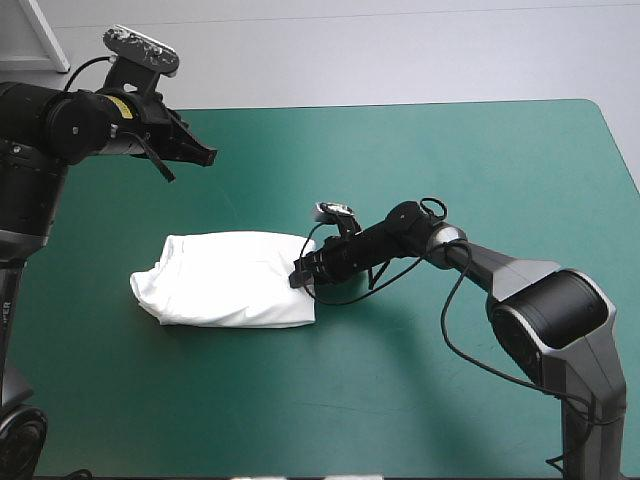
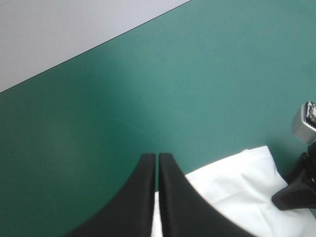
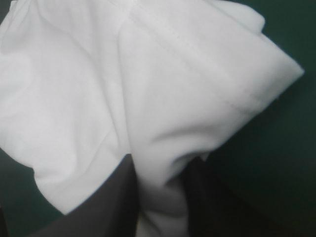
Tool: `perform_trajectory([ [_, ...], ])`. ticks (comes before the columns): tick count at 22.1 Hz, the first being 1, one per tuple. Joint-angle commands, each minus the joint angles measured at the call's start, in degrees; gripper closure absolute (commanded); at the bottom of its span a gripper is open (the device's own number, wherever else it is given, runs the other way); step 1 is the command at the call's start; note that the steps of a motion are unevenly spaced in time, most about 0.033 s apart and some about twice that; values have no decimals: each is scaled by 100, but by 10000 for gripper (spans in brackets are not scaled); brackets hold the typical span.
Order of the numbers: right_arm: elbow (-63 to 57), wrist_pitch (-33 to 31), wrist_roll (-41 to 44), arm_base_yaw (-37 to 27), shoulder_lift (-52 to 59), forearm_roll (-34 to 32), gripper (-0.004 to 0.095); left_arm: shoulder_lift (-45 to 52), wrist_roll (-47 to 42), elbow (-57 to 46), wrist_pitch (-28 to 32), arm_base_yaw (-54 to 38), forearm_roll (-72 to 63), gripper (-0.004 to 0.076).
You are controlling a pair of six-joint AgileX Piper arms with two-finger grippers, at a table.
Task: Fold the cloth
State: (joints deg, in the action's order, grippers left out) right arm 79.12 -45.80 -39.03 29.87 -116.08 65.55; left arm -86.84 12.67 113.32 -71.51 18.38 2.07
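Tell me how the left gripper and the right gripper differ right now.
The left gripper is shut on nothing; the right gripper is shut on the T-shirt. The left gripper hangs apart from the T-shirt, toward the far left of the table; the right gripper sits at the T-shirt's right edge. Both have black fingers.

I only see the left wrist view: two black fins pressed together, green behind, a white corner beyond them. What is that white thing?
Observer: A shirt, folded into a bundle lying on the table; you see only one corner.
Operator: And the black shape beside that corner?
Observer: The right tool, at the bundle's right edge; its own view shows cloth pinched between its fingers.
Operator: Is my tool touching the shirt?
Observer: No. The left tool hangs above the table's far left part, apart from the shirt.
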Motion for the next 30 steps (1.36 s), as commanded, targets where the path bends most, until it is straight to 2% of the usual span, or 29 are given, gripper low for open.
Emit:
perform_trajectory([
  [1, 151, -133, -115, -60, 291, 60, 917, 182, -33, 129, -207, 6, -22, 705],
  [3, 213, -129, 13, -220, 390, -275, 901, 182, -33, 129, -207, 6, -22, 705],
  [5, 258, -79, 361, -482, 607, -898, 903, 182, -33, 129, -207, 6, -22, 705],
  [6, 258, -51, 735, -808, 881, -1691, 903, 182, -33, 129, -207, 6, -36, 705],
  [8, 246, -123, 1249, -1239, 1212, -2745, 903, 182, 16, 129, -207, 6, -36, 705],
  [12, 246, -473, 1892, -2268, 1804, -4332, 903, 182, 9, 129, -207, 6, -86, 705],
  [13, 246, -657, 2036, -2846, 2019, -4845, 903, 182, 9, 129, -207, 6, -86, 705],
  [14, 246, -749, 2103, -3180, 2102, -5006, 903, 182, 9, 129, -207, 6, -86, 705],
  [15, 246, -971, 2130, -3817, 2258, -5286, 903, 182, 9, 129, -207, 6, -98, 705],
  [16, 246, -1078, 2130, -4060, 2313, -5345, 903, 182, 9, 129, -207, 6, -98, 705],
  [17, 246, -1189, 2141, -4599, 2383, -5346, 905, 182, 43, 129, -207, 6, -98, 705],
  [19, 246, -1215, 2151, -5107, 2394, -5374, 905, 182, 54, 129, -207, 6, -98, 705],
  [23, 148, -1134, 2192, -5294, 2394, -5387, 898, 182, 54, 129, -207, 6, -98, 705],
  [25, 130, -1103, 2192, -5294, 2394, -5546, 780, 182, 54, 129, -187, 6, -98, 705],
  [28, 130, -1167, 2264, -5294, 2455, -5470, 299, 193, 54, 129, -137, 6, -71, 705],
  [29, 130, -1167, 2368, -5294, 2523, -5358, 195, 210, 16, 129, -109, 6, 27, 705],
  [30, 166, -1218, 2297, -5294, 2670, -5031, 159, 265, -145, 142, -50, 6, 223, 705],
])
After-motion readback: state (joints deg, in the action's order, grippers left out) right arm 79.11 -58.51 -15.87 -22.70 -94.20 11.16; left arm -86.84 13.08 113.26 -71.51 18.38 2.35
